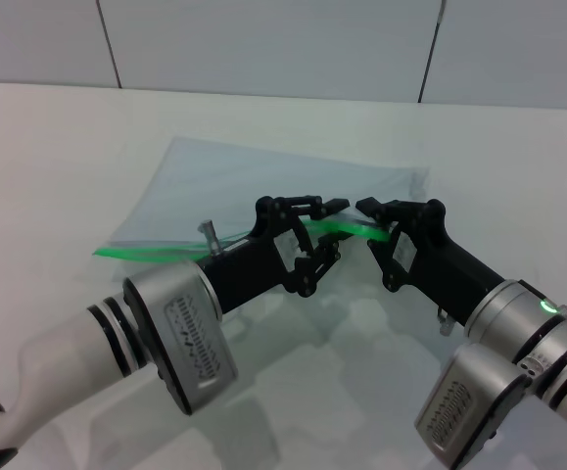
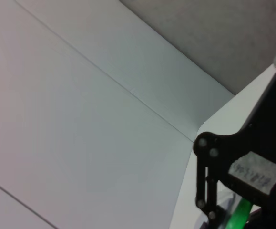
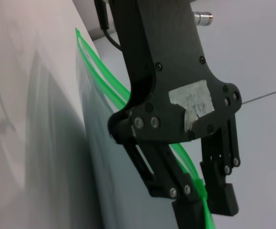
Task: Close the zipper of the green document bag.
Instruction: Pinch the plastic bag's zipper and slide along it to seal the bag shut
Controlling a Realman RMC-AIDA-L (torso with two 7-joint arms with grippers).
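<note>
The green document bag lies with only its far part on the white table, a pale translucent pouch. Its zipper is the bright green strip along the near edge. My left gripper sits on the strip right of its middle. In the right wrist view the left gripper is closing on the zipper, which splits into two strips beyond it. My right gripper faces it from the right, shut on the strip's right end. The left wrist view shows a short piece of zipper below the right gripper's body. The slider is hidden.
The white table extends all round the bag. A pale panelled wall rises behind the table's far edge. Both forearms cross the near part of the table.
</note>
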